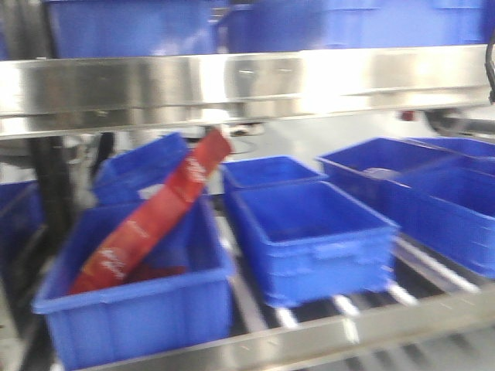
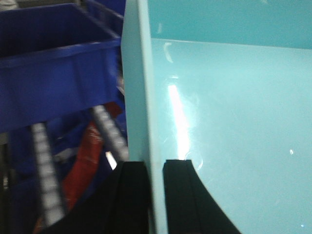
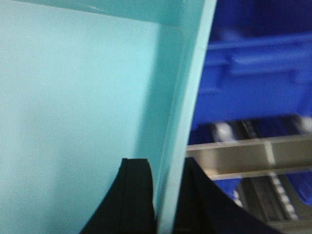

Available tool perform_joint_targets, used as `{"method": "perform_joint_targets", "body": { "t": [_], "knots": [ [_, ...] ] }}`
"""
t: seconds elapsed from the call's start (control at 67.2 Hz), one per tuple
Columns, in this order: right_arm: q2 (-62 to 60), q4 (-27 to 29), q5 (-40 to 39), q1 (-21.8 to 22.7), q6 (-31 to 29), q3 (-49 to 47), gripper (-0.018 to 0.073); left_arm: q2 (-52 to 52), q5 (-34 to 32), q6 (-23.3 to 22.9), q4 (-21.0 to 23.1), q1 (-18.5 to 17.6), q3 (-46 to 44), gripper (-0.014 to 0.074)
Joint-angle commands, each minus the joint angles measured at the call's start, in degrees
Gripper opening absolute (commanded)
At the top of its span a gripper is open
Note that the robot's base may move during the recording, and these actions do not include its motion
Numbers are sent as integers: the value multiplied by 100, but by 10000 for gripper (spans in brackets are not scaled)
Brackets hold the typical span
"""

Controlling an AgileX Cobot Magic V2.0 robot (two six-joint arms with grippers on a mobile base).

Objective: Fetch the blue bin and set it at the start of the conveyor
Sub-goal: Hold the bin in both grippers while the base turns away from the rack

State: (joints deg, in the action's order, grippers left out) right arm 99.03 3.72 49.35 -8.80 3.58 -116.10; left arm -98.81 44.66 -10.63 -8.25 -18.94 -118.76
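Left gripper [image 2: 155,168] clenched on the bin [image 2: 234,122], left wall; right gripper [image 3: 168,168] clenched on its right wall. Bin hangs between the arms, close to dark bins [image 2: 58,63]. Conveyor in view. Risk: smooth thin walls slip if arms desynchronise; bin could clip dark bins.

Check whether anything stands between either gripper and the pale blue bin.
Nothing does. The left gripper is clamped on one side wall of the blue bin, one finger inside, one outside; the right gripper clamps the opposite wall likewise. The conveyor start is not in view.
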Motion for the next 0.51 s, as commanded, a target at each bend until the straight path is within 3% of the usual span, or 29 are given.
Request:
{"method": "perform_joint_targets", "body": {
  "t": [0.0,0.491],
  "knots": [
    [-31,224,-186,-57,-139,-36,-150,94,-591,3,399,-75,-71,-111],
    [-31,224,-186,-57,-139,-36,-150,94,-591,3,399,-75,-71,-111]
  ]
}}
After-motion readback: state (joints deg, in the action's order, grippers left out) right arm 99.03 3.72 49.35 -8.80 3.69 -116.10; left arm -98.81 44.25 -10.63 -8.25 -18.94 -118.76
